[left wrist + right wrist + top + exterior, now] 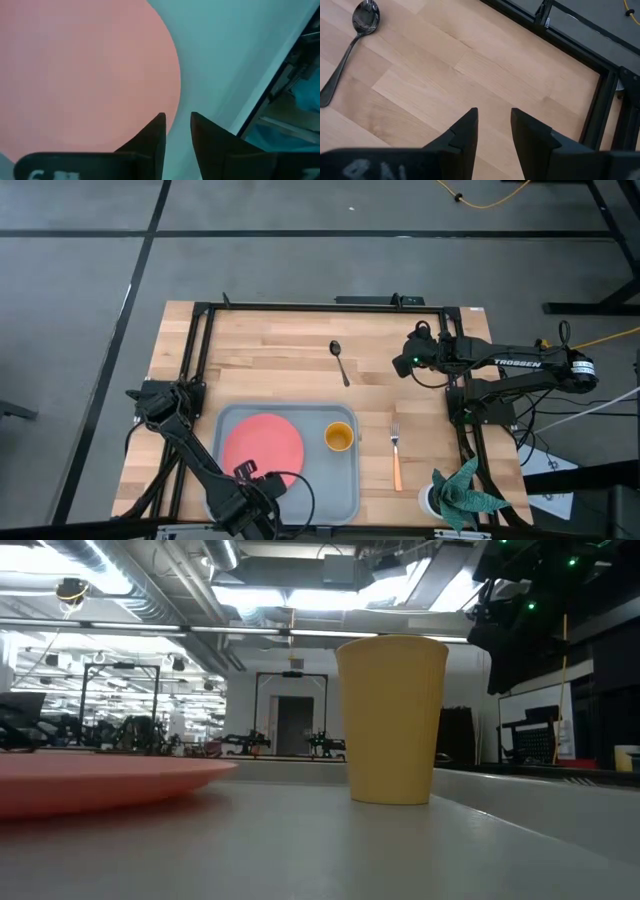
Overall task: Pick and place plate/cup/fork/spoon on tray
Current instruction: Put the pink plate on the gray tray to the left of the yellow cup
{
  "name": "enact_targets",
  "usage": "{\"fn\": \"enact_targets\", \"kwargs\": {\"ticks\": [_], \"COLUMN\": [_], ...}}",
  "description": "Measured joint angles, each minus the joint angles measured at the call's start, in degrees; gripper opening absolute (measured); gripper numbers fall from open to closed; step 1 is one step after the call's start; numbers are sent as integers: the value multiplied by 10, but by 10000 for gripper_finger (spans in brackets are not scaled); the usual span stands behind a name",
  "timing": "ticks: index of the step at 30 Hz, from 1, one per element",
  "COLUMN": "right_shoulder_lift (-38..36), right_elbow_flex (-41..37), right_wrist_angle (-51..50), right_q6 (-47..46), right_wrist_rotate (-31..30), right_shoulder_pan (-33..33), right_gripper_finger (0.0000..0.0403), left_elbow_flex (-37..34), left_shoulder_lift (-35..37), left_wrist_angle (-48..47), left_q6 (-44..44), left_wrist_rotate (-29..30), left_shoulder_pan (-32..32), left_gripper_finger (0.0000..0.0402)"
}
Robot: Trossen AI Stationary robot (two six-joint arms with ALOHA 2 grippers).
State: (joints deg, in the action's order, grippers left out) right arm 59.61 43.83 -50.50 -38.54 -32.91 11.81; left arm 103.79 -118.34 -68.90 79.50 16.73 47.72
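Left gripper (177,131): low over the tray, at the plate's near edge; fingers stand a little apart with nothing between them, one tip over the pink rim, the other over bare grey.
Plate (262,444): flat on the tray's left half, stretching away ahead of the left gripper; its rim lies clear of the tray's wall.
Tray (345,498): at the table's front edge; bare floor lies open beside the left gripper, between plate and raised rim.
Cup (339,437): upright on the tray, off to the left gripper's right, apart from the plate with a grey gap between.
Right gripper (494,131): hanging over bare wood near the table's back right; fingers parted, empty.
Spoon (340,362): on the wood, off to one side of the right gripper and apart from it, open planks all round.
Fork (395,452): on the wood just past the tray's right rim, tines pointing to the far side, nearer the front than the right gripper.
Table frame (592,112): dark bars close by the right gripper.
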Motion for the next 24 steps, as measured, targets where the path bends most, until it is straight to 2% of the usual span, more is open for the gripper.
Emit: {"fn": "enact_targets", "kwargs": {"ticks": [10,16,21,24], "right_shoulder_lift": [0,0,0,0], "right_elbow_flex": [0,0,0,0], "right_wrist_angle": [0,0,0,0], "right_q6": [0,0,-2,-2], "right_wrist_rotate": [0,1,1,1], "right_shoulder_pan": [0,0,0,0], "right_gripper_finger": [121,121,121,121], "left_elbow_flex": [0,0,0,-15], "left_shoulder_lift": [11,11,11,13], "left_wrist_angle": [-48,-113,-210,-205], "left_q6": [-31,-2,29,10], "left_wrist_rotate": [6,14,54,86], "left_shoulder_pan": [0,-3,-3,-3], "left_gripper_finger": [81,80,80,80]}}
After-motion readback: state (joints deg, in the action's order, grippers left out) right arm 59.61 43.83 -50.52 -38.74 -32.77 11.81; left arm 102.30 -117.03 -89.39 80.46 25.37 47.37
